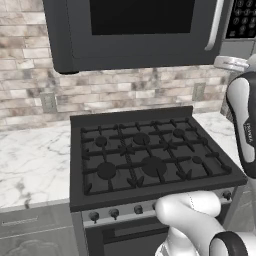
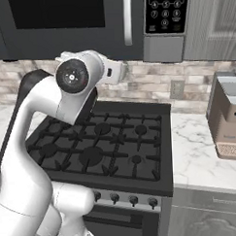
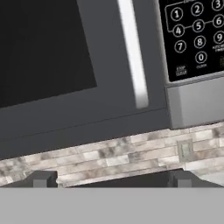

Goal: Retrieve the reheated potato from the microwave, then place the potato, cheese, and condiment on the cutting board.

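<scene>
One microwave point(image 1: 135, 30) hangs above the stove, door closed; dark window, one long silver handle point(image 3: 133, 52) running down the door's right side, one keypad point(image 3: 197, 35) of round numbered buttons right of that. The closed door hides the inside, so I cannot see a potato.

My pincer point(image 3: 111, 180) is released, jaws spread wide and holding nothing; the two dark fingertips point(image 3: 43, 179) stand far apart at the bottom of the hand view, pointed at the lower edge of the microwave door and the brick backsplash point(image 3: 113, 155) beneath it. Not touching the handle; it sits above and ahead of me.

One black gas stove point(image 1: 150, 155) below, six burners counted under the grates. Knobs along its front edge: four visible in the right base view. White marble counter point(image 1: 30, 165) on both sides. One boxy tan coffee machine point(image 2: 227, 117) on the right counter, with a perforated tray at its foot. Two wall outlets point(image 1: 48, 102) on the backsplash, one either side of the stove.
</scene>
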Robot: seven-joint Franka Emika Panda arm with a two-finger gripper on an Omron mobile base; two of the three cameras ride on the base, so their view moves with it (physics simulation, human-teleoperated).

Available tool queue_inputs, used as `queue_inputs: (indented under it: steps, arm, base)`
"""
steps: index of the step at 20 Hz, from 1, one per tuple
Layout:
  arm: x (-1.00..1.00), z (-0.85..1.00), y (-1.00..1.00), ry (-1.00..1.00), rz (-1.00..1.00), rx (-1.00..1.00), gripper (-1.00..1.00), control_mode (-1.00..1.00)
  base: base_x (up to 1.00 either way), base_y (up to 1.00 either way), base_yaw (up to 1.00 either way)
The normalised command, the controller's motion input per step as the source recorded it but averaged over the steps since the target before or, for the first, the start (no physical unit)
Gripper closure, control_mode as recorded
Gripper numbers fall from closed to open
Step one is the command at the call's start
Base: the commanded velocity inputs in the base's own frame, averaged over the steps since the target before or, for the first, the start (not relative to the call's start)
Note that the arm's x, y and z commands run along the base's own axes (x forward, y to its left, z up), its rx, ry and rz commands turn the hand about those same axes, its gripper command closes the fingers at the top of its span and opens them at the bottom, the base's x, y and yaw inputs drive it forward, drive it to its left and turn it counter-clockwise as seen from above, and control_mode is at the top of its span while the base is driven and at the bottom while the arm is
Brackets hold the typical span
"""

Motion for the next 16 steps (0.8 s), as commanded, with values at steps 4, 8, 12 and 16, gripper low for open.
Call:
queue_inputs:
  steps: [4,8,12,16]
  arm:
    - [0.00,0.44,-0.23,0.05,0.00,-0.17,-1.00,-1.00]
    - [0.05,0.45,-0.20,0.14,0.00,-0.06,-1.00,-1.00]
    - [0.14,0.36,-0.10,0.07,0.00,0.00,-1.00,-1.00]
    - [0.26,0.24,0.00,0.00,0.00,0.00,-1.00,-1.00]
  base:
    - [0.00,0.00,0.00]
    - [0.00,0.00,0.00]
    - [0.00,0.00,0.00]
    - [0.00,0.00,0.00]
